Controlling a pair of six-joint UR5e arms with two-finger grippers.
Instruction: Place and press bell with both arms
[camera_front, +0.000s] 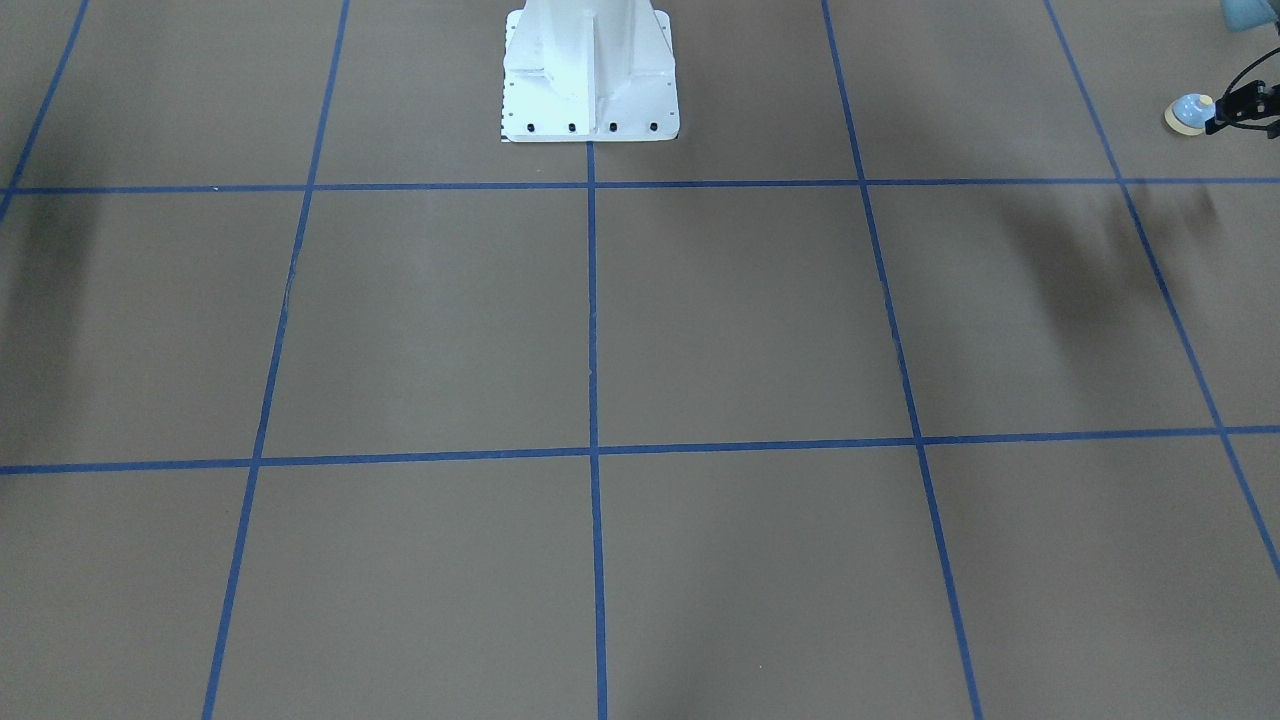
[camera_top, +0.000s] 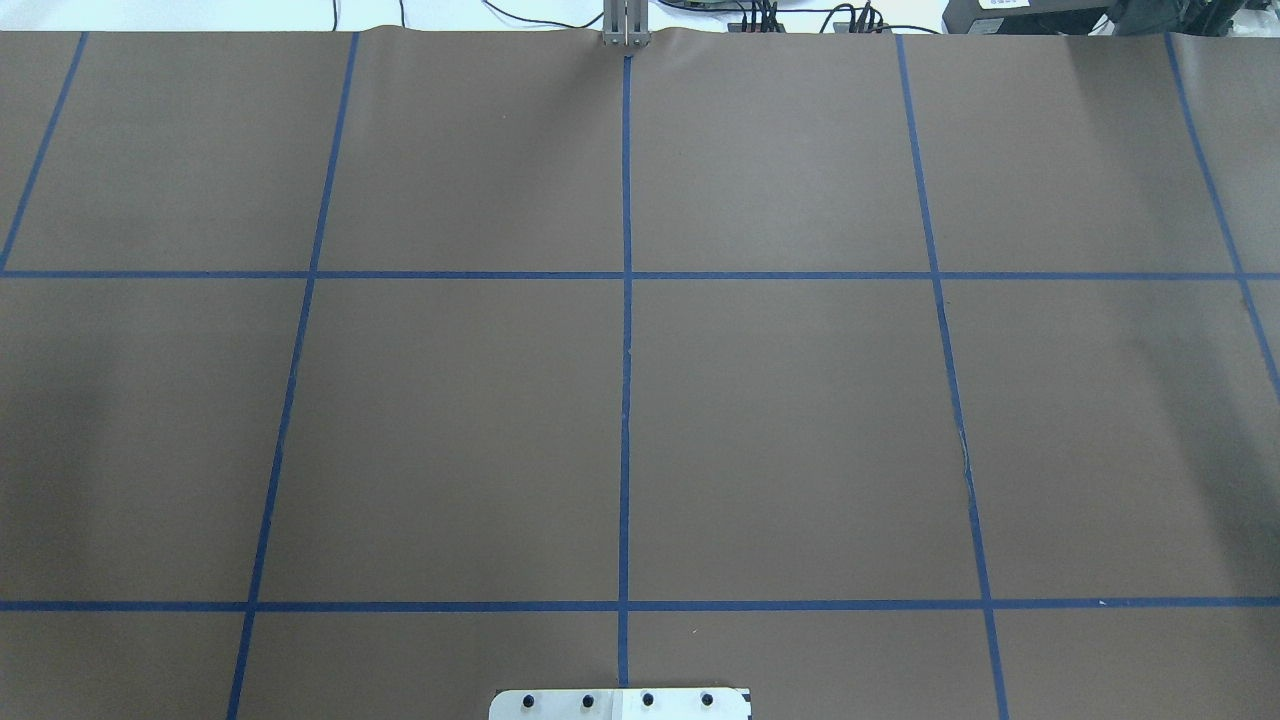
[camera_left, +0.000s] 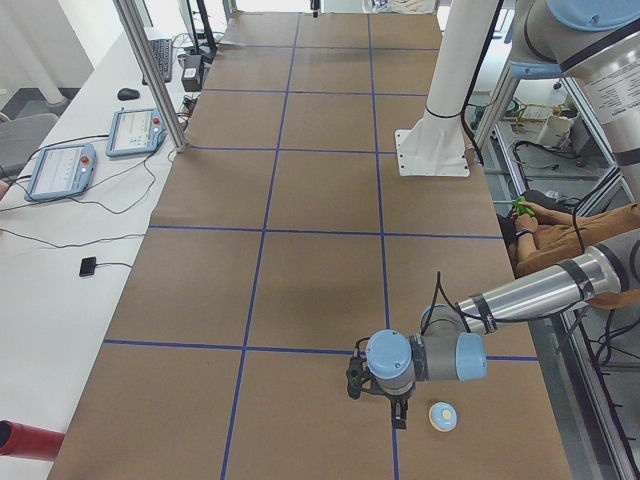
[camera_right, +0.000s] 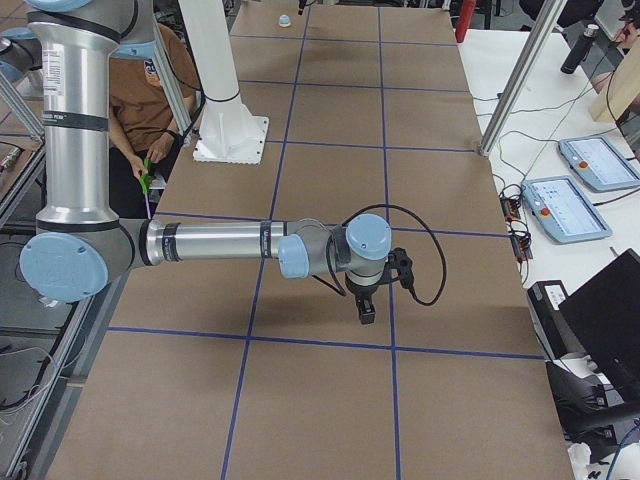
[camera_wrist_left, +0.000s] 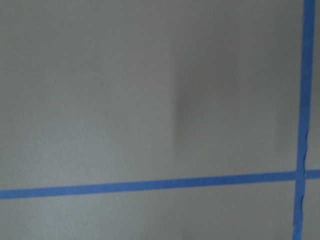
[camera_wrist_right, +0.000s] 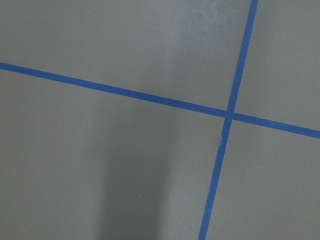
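Note:
The bell (camera_front: 1188, 113) is a small light-blue dome on a cream base, standing on the brown table near the left end; it also shows in the exterior left view (camera_left: 442, 416) and, tiny, far off in the exterior right view (camera_right: 284, 19). My left gripper (camera_front: 1224, 118) is just beside it, pointing down at the table (camera_left: 398, 412), with nothing seen in it; I cannot tell whether it is open or shut. My right gripper (camera_right: 367, 308) hangs low over the table's right half, far from the bell; I cannot tell its state. Both wrist views show only brown paper and blue tape.
The white bolted pedestal (camera_front: 590, 90) stands at the table's robot side. A seated person (camera_left: 560, 240) is beside the robot. A white side bench holds two tablets (camera_left: 130, 132), and a red cylinder (camera_left: 28, 441) lies at its near end.

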